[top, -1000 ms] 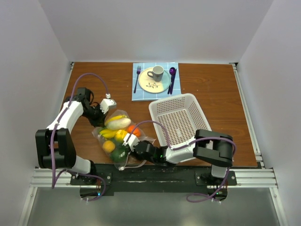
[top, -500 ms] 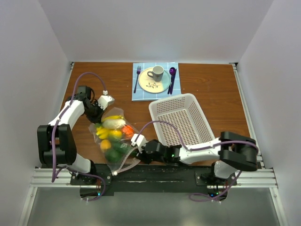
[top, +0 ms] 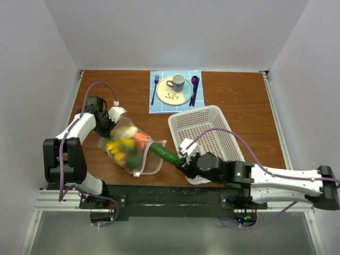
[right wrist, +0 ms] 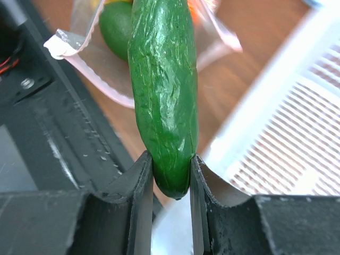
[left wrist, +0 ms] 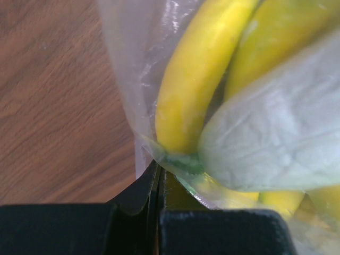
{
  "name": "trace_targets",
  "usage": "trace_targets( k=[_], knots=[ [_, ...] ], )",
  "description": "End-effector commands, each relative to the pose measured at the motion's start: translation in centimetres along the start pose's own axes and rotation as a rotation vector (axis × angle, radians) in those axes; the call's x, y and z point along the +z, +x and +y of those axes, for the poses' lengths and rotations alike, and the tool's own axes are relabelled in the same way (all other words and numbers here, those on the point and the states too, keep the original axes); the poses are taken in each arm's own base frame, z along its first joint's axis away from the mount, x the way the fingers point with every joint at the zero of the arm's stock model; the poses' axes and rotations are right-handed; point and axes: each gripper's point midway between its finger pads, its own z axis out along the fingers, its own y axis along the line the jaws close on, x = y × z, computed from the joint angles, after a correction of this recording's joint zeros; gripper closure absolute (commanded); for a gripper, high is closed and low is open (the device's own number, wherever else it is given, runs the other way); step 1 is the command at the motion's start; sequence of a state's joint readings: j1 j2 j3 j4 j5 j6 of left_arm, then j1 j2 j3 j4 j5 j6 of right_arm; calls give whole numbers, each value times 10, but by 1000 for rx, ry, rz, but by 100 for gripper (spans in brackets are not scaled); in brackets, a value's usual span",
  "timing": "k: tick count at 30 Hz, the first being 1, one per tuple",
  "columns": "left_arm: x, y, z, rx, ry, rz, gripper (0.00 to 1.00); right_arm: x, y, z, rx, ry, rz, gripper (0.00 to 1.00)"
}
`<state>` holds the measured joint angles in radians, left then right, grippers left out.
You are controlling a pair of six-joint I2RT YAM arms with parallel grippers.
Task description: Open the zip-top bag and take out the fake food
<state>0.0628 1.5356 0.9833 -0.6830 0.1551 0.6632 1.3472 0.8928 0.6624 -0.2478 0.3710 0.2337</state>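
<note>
The clear zip-top bag [top: 129, 150] lies on the table's left with its open mouth facing right. My left gripper [top: 110, 126] is shut on its far corner [left wrist: 139, 143], the jaws [left wrist: 158, 171] pressed flat on the plastic. Through the film I see fake food: a yellow curved piece [left wrist: 194, 79] and a pale whitish one [left wrist: 276, 133]. My right gripper [top: 181, 161] is shut on the end of the green cucumber [top: 164, 154], which hangs in the air just outside the bag's mouth. In the right wrist view the cucumber [right wrist: 162, 79] fills the jaws [right wrist: 171, 166], with a green round piece [right wrist: 114, 29] still inside the bag [right wrist: 90, 56].
A white perforated basket [top: 204, 135] stands just right of my right gripper, its rim [right wrist: 265, 111] close beside the cucumber. At the back lies a blue mat with a plate [top: 171, 95], a cup [top: 176, 82], a fork and a purple spoon. The black rail [right wrist: 58, 138] runs along the near edge.
My right arm has pulled back to the right and drawn the cucumber out of the bag's mouth. The bag has shifted toward the back and stretched out under my left gripper's hold.
</note>
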Motion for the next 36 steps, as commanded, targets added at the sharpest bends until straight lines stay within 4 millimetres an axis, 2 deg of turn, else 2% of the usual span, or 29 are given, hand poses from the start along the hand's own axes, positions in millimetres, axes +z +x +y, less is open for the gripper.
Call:
trace_targets(
  k=[1,3,4,6,7,8,9,10,12,13,14,15,16,18,19,20,24,25,26,28,29,32,33,34,35,36],
  knots=[
    [-7,4,2,-61,16,0,100,-43,-8,-60,80,292,-10,100],
    [-16,4,-11,-84,97,0,100,-56,0,-78,138,402,8,100],
    [-25,-9,-12,-91,133,-52,100,-67,-2,-96,144,504,0,100],
    [-39,-14,-24,-101,195,-68,100,-67,0,-99,157,550,23,100],
    [-50,-25,-26,-95,215,-117,100,-74,-5,-105,158,596,32,100],
    [-57,-30,-28,-89,227,-134,100,-73,-6,-104,216,623,30,100],
    [-63,-30,-34,-92,255,-133,100,-72,-5,-104,225,644,48,100],
    [-72,-39,-34,-85,263,-167,100,-69,-2,-104,201,684,102,100],
    [-81,-41,-40,-87,293,-169,100,-64,4,-101,232,727,143,100],
    [-89,-48,-40,-84,298,-195,100,-58,14,-101,182,764,212,99],
    [-94,-50,-42,-83,307,-202,100,-56,20,-100,192,790,234,92],
    [-100,-49,-47,-89,330,-197,100,-53,27,-102,183,817,262,78],
    [-109,-56,-48,-82,335,-225,100,-53,35,-103,164,842,299,56],
    [-117,-55,-53,-85,354,-223,100,-48,46,-103,158,887,337,40],
    [-124,-58,-53,-74,346,-238,100,-51,48,-105,147,905,346,10],
    [-128,-59,-54,-73,343,-241,100,-52,47,-107,169,927,327,1],
    [-143,-58,-56,-56,328,-246,100,-56,21,-107,198,889,238,1],
    [-151,-62,-55,-47,320,-266,100,-46,11,-100,235,842,195,1],
    [-154,-63,-55,-45,320,-268,100,-43,5,-96,198,796,203,1],
    [-159,-65,-52,-40,294,-278,100,-29,-12,-75,233,671,152,1],
    [-158,-63,-52,-38,289,-272,100,-25,-18,-68,197,629,148,1],
    [-142,-47,-46,-40,243,-210,100,-12,-36,-39,131,544,116,1],
    [-136,-47,-37,-32,199,-211,100,-10,-38,-28,108,514,115,2],
    [-121,-29,-31,-40,150,-142,100,-1,-41,-18,95,498,112,1],
    [-114,-23,-25,-39,112,-122,100,4,-42,-10,66,468,117,1],
    [-106,-23,-12,-27,53,-125,100,8,-41,0,51,437,117,1]
  ],
)
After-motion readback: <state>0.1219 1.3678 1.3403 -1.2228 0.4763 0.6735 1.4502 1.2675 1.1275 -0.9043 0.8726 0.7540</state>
